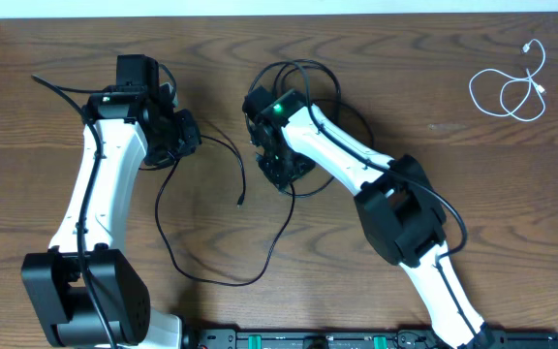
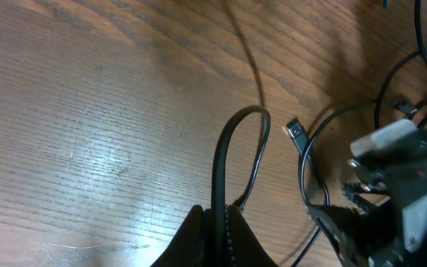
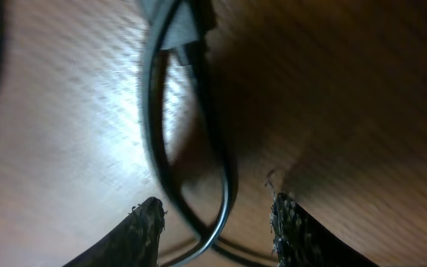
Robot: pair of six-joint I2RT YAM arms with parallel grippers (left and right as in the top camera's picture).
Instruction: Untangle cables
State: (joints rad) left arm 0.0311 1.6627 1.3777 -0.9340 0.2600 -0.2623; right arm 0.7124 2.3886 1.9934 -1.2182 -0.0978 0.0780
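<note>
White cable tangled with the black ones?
No, the white cable lies alone at far right, well apart from the black cables.

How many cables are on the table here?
2 at least. White cable coiled alone far right. Black cable looping mid-table, pinched in the left tool, running under the right tool; its loops overlap there, so further black cables may be hidden.

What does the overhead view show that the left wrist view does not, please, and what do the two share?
Only the overhead view shows the white cable, coiled apart from the rest, and both arms in full. Only the left wrist view shows the left gripper clamped on a loop of the black cable. Both show the black cable trailing over the wood and the right gripper beside it.
</note>
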